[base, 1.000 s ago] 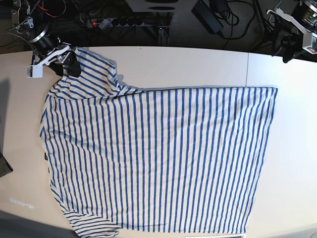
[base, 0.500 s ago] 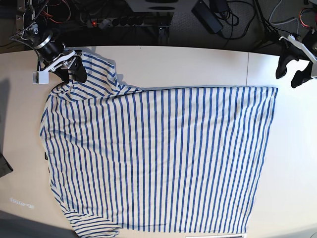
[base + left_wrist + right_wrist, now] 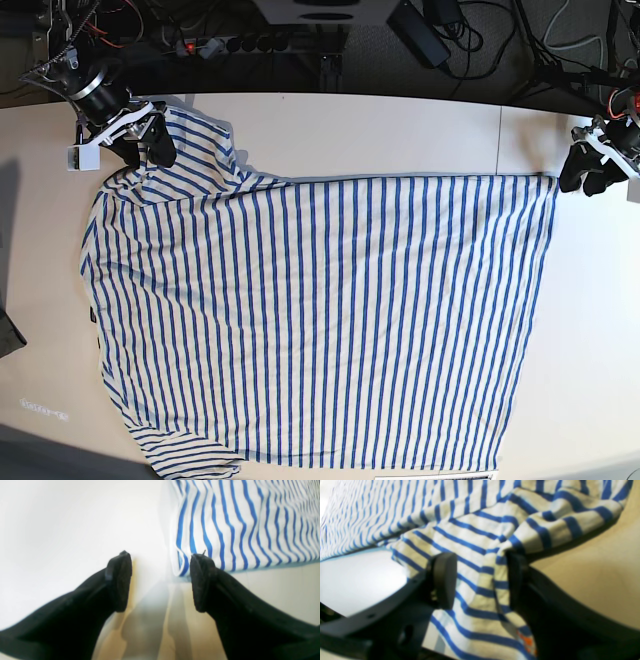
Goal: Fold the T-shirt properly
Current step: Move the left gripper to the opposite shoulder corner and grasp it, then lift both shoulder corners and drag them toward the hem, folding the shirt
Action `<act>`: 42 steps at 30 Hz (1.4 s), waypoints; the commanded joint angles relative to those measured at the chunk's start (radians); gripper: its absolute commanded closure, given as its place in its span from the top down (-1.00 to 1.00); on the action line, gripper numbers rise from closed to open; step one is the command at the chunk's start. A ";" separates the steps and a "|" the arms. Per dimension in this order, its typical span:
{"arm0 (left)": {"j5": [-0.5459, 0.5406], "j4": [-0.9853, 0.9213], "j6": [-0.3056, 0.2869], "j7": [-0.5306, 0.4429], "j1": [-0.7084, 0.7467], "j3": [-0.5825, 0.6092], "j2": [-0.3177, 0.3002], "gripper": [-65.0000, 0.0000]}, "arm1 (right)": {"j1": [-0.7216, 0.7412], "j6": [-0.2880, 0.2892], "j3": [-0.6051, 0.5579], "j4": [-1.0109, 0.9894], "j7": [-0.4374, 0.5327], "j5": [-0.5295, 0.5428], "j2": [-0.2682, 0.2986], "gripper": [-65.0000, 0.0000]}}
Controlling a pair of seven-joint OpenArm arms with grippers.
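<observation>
Two end effectors are at the corners, but as far as I can judge zero folds are done. The T-shirt [image 3: 320,320] lies spread flat across the white desk [image 3: 400,130], stripes running 12 to 6 o'clock in the base view, filling most of the surface from 9 o'clock over to about 3.

The right end effector [image 3: 481,580] sits at roughly 10 o'clock in the base view with its jaws apart, straddling a bunched-up sleeve [image 3: 545,517]; fabric lies between the pads, not pinched yet. The left end effector [image 3: 160,580] is at about 2 o'clock, also spread wide, right at the hem corner [image 3: 181,565], one pad just beside the cloth, nothing gripped.

So my read: this is the grab-the-corners stage. Every actual fold is left to do, sleeves included.

Labels: there's a tiny orange tag [image 3: 526,640] on the sleeve in the right wrist view, way too blurry to read. No brand or writing I can make out anywhere.
</observation>
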 commanded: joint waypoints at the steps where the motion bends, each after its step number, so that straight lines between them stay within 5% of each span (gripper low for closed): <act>1: -0.014 -0.005 -0.019 -0.007 -0.007 0.008 -0.019 0.22 | -0.020 0.038 -0.006 -0.014 -0.099 -0.064 0.003 -0.01; 10: -0.040 -0.081 -0.019 0.023 -0.074 0.150 -0.018 0.22 | -0.020 0.039 -0.006 -0.014 -0.099 -0.066 0.003 -0.01; 23: 0.068 -0.081 -0.018 0.007 -0.080 0.301 0.006 0.18 | -0.020 0.039 -0.006 -0.014 -0.098 0.000 0.002 -0.07; 25: 0.069 -0.081 -0.018 -0.052 -0.079 0.302 0.013 -0.10 | -0.019 0.039 -0.006 -0.014 -0.095 0.008 -0.001 -0.38; 27: 0.079 -0.081 -0.018 -0.090 -0.079 0.302 0.015 -0.64 | -0.019 0.039 -0.006 -0.014 -0.095 0.009 0.000 -0.91; 29: 0.106 -0.080 -0.018 -0.103 -0.080 0.302 0.015 -1.00 | -0.020 0.039 -0.006 -0.014 -0.096 -0.007 0.000 -1.00; 32: 0.120 -0.076 -0.021 -0.101 -0.087 0.301 0.015 -1.00 | -0.019 0.038 -0.006 -0.014 -0.095 -0.068 0.000 -1.00; 34: 0.119 -0.076 -0.076 -0.103 -0.097 0.295 0.014 -1.00 | -0.017 0.038 -0.006 -0.014 -0.095 -0.070 0.000 -1.00; 42: 0.038 -0.045 -0.076 -0.058 -0.125 0.176 0.003 -1.00 | -0.017 0.048 0.064 0.063 -0.157 -0.023 0.014 -1.00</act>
